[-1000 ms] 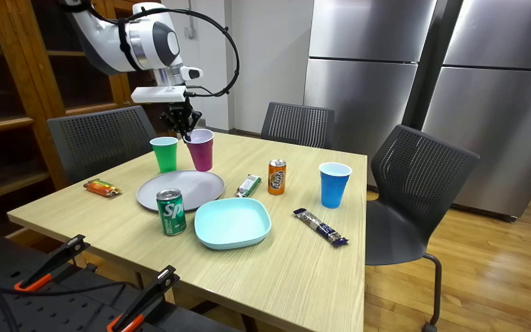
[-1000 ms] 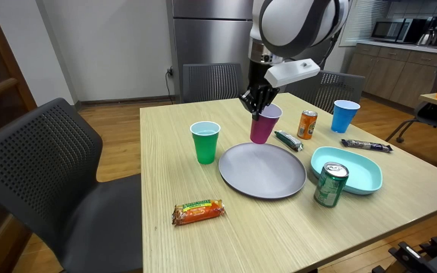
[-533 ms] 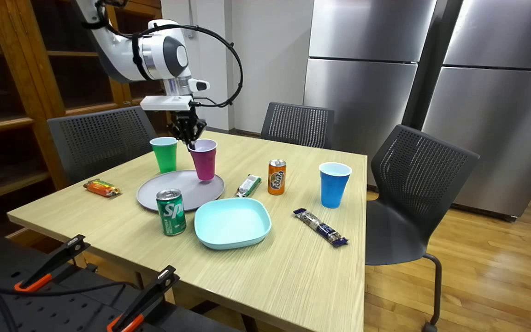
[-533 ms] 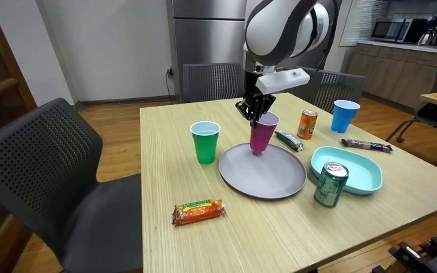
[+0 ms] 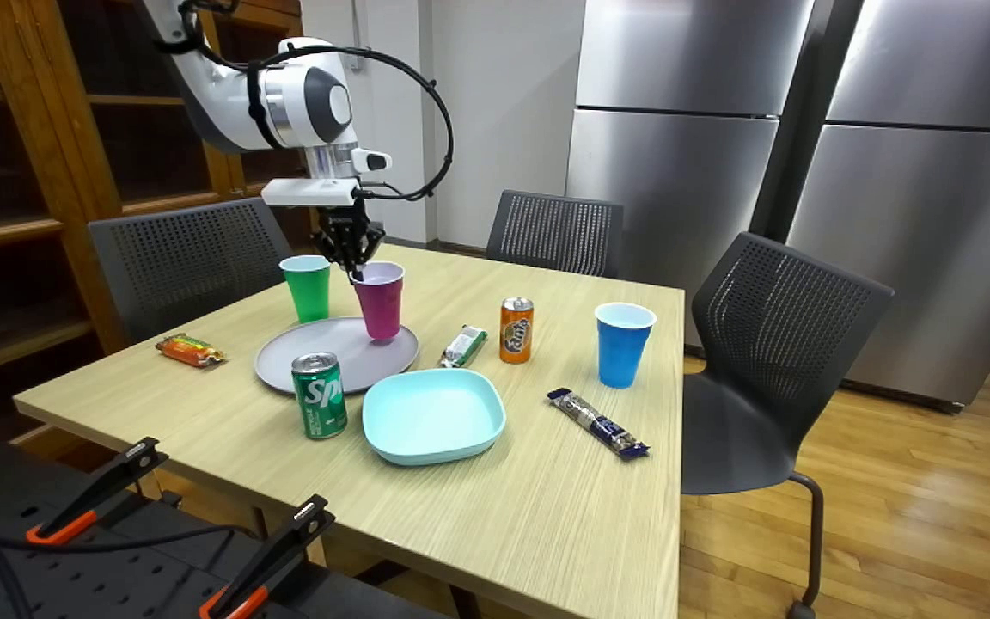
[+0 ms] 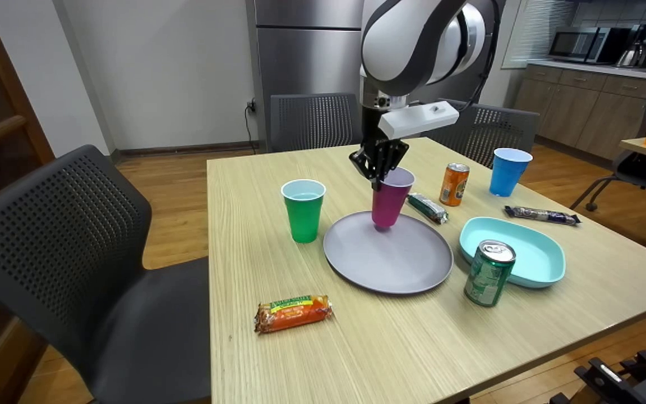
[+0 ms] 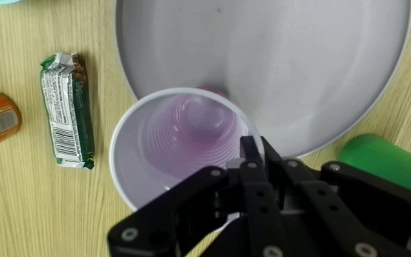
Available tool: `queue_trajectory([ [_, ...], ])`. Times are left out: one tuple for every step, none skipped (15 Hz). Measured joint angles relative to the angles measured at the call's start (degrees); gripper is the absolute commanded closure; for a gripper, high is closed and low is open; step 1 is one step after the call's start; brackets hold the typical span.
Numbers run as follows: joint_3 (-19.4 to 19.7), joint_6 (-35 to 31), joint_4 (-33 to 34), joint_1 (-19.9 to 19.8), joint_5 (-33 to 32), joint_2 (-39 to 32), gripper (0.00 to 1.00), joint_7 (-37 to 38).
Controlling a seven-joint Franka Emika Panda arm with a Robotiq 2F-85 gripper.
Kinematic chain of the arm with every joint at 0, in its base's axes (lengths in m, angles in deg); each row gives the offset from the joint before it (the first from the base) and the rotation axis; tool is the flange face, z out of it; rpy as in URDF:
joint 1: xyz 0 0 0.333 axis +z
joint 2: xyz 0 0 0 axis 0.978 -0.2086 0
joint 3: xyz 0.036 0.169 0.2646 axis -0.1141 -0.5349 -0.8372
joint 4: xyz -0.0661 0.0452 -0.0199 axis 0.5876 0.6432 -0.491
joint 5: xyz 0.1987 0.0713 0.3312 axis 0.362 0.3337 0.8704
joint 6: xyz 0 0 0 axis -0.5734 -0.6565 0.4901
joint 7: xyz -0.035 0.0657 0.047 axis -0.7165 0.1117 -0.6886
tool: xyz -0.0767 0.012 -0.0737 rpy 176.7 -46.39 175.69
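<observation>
My gripper (image 7: 258,144) is shut on the rim of a magenta cup (image 5: 381,308), one finger inside the cup and one outside. White inside, the cup leans slightly in an exterior view (image 6: 388,206). Its base is over the far part of a round grey plate (image 6: 390,264); a small shadow shows beneath it. I cannot tell whether base and plate touch. Beside the plate stands a green cup (image 6: 303,216), partly seen at the right of the wrist view (image 7: 387,162). A green-wrapped bar (image 7: 68,110) lies on the cup's other side.
A Sprite can (image 5: 320,397) stands by the plate and a turquoise dish (image 5: 433,417). Farther along the table are a Fanta can (image 5: 516,331), a blue cup (image 5: 622,348) and a dark-wrapped bar (image 5: 598,423). An orange-wrapped bar (image 6: 294,313) lies near one edge. Chairs surround the table.
Over the last second the gripper and the magenta cup have come down, bringing the cup's base closer to the plate. During the latter half they have barely shifted.
</observation>
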Motion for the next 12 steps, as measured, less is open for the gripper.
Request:
queue_trajectory([
  [0.0,0.2,0.0,0.0,0.2,0.0,0.99,0.0],
  [0.0,0.3,0.1,0.0,0.5,0.0,0.99,0.0],
  [0.0,0.5,0.1,0.0,0.8,-0.1,0.99,0.0],
  [0.0,0.6,0.2,0.0,1.0,-0.2,0.99,0.0],
  [0.0,0.6,0.3,0.0,1.3,-0.3,0.99,0.0],
  [0.0,0.7,0.4,0.0,1.5,-0.4,0.99,0.0],
  [0.0,0.8,0.4,0.0,1.7,-0.4,0.99,0.0],
  [0.0,0.8,0.5,0.0,1.7,-0.5,0.99,0.0],
  [0.0,1.0,0.6,0.0,1.8,-0.6,0.99,0.0],
  [0.0,1.2,0.7,0.0,1.8,-0.6,0.99,0.0],
  [0.0,1.4,0.8,0.0,1.8,-0.7,0.99,0.0],
  [0.0,1.7,0.9,0.0,1.8,-0.7,0.99,0.0],
])
